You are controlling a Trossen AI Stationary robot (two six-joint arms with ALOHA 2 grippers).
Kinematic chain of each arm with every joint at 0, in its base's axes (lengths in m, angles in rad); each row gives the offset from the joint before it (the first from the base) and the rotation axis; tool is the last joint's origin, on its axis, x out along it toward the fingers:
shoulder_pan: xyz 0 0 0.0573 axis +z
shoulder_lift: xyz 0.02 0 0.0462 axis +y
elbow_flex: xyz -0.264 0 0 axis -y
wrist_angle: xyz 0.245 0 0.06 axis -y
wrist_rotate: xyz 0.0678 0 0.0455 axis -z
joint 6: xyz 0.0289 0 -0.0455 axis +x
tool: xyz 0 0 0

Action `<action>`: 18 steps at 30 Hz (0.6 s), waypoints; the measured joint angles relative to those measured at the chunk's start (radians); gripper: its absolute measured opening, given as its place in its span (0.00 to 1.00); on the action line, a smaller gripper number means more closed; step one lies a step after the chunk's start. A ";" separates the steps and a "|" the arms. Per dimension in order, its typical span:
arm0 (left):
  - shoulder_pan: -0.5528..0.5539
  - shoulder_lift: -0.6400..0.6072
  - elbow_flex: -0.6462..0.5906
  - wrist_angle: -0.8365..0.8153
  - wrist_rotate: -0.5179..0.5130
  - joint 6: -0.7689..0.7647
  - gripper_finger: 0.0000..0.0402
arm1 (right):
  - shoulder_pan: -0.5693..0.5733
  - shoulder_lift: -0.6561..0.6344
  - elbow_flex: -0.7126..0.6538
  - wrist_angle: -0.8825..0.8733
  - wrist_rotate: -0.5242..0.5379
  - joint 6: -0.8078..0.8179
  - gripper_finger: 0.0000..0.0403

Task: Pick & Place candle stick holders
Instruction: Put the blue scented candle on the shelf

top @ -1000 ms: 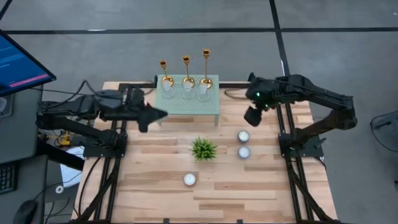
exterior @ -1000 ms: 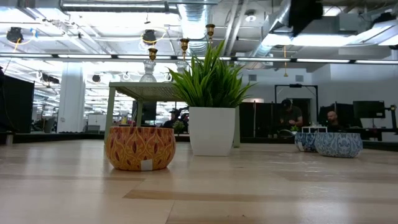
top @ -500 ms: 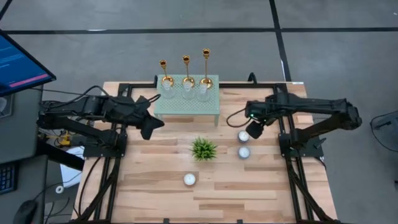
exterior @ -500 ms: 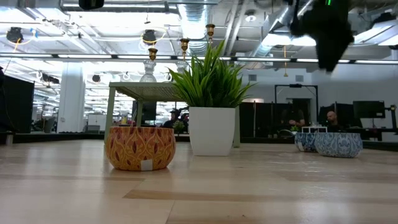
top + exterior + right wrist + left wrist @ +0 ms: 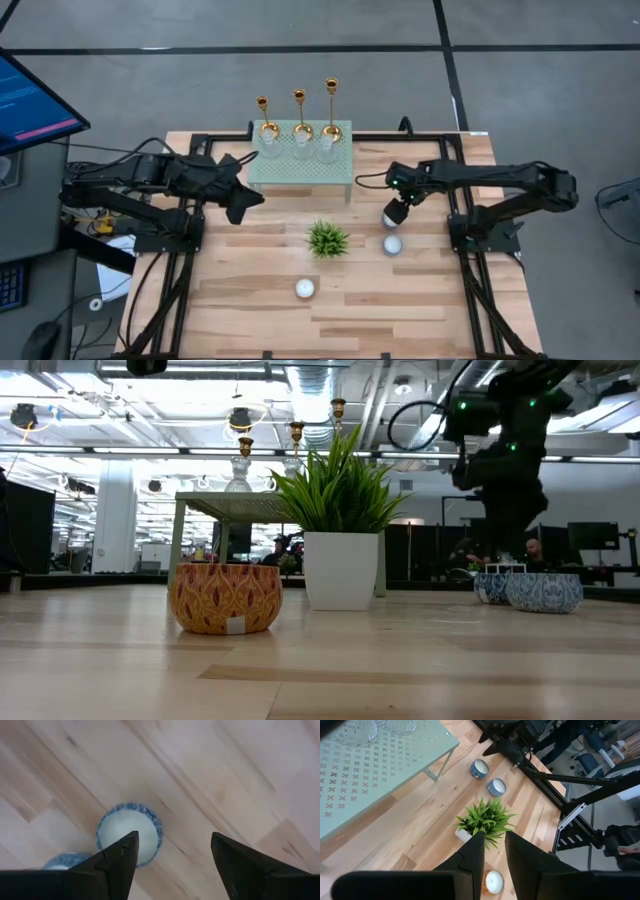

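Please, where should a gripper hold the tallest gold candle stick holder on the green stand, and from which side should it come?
Grip the tallest candle stick holder on its thin stem, between the flared base and the small top cup, probably from its open right side. It stands upright at the right end of the row on the green stand; the middle holder and glass cups crowd its left.

Grey concrete floor (image 5: 520,100), open ceiling with pipes (image 5: 330,390), bright strip lights, possibly office desks behind
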 joint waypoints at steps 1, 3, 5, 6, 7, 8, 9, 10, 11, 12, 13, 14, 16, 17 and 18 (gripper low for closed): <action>0.000 0.000 0.000 0.000 0.000 0.000 0.19 | 0.000 0.013 -0.006 0.008 -0.008 -0.011 0.59; 0.000 0.000 0.000 0.000 0.000 0.000 0.19 | 0.000 0.045 -0.017 0.039 -0.031 -0.028 0.59; 0.000 0.000 0.000 0.000 0.000 0.000 0.19 | 0.000 0.074 -0.026 0.052 -0.043 -0.049 0.59; 0.000 0.000 0.000 0.000 0.000 0.000 0.19 | 0.000 0.090 -0.030 0.053 -0.043 -0.060 0.59; 0.000 0.000 0.000 0.001 0.000 0.000 0.19 | 0.000 0.107 -0.030 0.054 -0.043 -0.075 0.59; 0.000 0.000 0.000 0.003 0.000 0.000 0.19 | -0.001 0.124 -0.030 0.059 -0.043 -0.088 0.59; 0.000 0.000 0.000 0.004 0.000 0.000 0.19 | -0.005 0.136 -0.030 0.065 -0.043 -0.097 0.59; 0.000 0.000 0.000 0.004 0.000 0.000 0.19 | -0.009 0.144 -0.030 0.069 -0.043 -0.105 0.59; 0.000 0.000 0.000 0.004 0.000 0.000 0.19 | -0.014 0.149 -0.030 0.072 -0.043 -0.114 0.59; 0.000 0.000 0.000 0.004 0.000 0.000 0.19 | -0.017 0.154 -0.030 0.079 -0.045 -0.120 0.59; 0.000 0.000 0.000 0.005 0.000 0.000 0.19 | -0.022 0.159 -0.030 0.082 -0.046 -0.127 0.59; 0.000 0.000 0.000 0.006 0.000 0.000 0.19 | -0.026 0.161 -0.030 0.080 -0.051 -0.133 0.59; 0.000 0.000 0.001 0.008 0.000 0.000 0.19 | -0.037 0.164 -0.030 0.079 -0.082 -0.149 0.56; 0.000 0.000 0.001 0.008 0.000 0.000 0.19 | -0.043 0.164 -0.030 0.077 -0.095 -0.157 0.54; 0.000 0.000 0.001 0.009 0.000 0.000 0.19 | -0.048 0.164 -0.030 0.077 -0.100 -0.165 0.52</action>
